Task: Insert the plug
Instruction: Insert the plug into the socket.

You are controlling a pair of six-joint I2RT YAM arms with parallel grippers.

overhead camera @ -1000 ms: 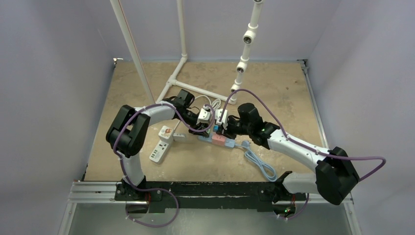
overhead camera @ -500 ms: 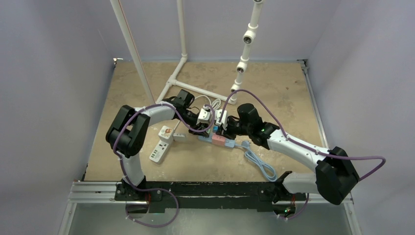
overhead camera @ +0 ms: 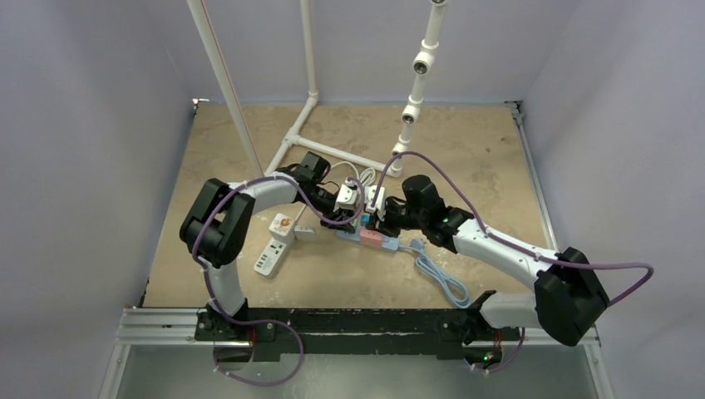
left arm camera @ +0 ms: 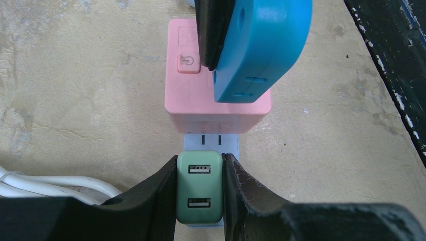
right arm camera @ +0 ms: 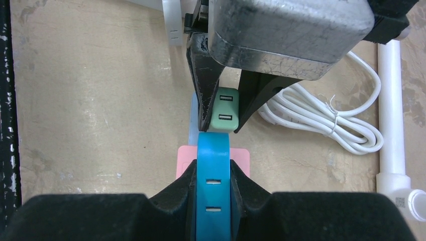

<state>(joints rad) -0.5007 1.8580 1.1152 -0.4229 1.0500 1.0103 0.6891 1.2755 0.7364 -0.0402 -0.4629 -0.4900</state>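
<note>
A green two-port USB plug (left arm camera: 199,193) sits between the fingers of my left gripper (left arm camera: 200,158), which is shut on it. It stands over the pale outlet face (left arm camera: 211,141) at the end of the light blue power strip (left arm camera: 191,105). Whether its prongs are in the slots is hidden. My right gripper (right arm camera: 213,169) is shut on a blue plug (right arm camera: 213,196) that stands on the pink block on the strip (right arm camera: 242,158), right beside the green plug (right arm camera: 224,110). In the top view both grippers meet over the strip (overhead camera: 372,238) at the table's middle.
A coiled white cable (right arm camera: 321,120) lies beside the strip, with a white PVC pipe frame (overhead camera: 308,125) behind it. A white power strip (overhead camera: 274,249) lies to the left. A light blue cable (overhead camera: 441,278) trails from the light blue strip toward the near right.
</note>
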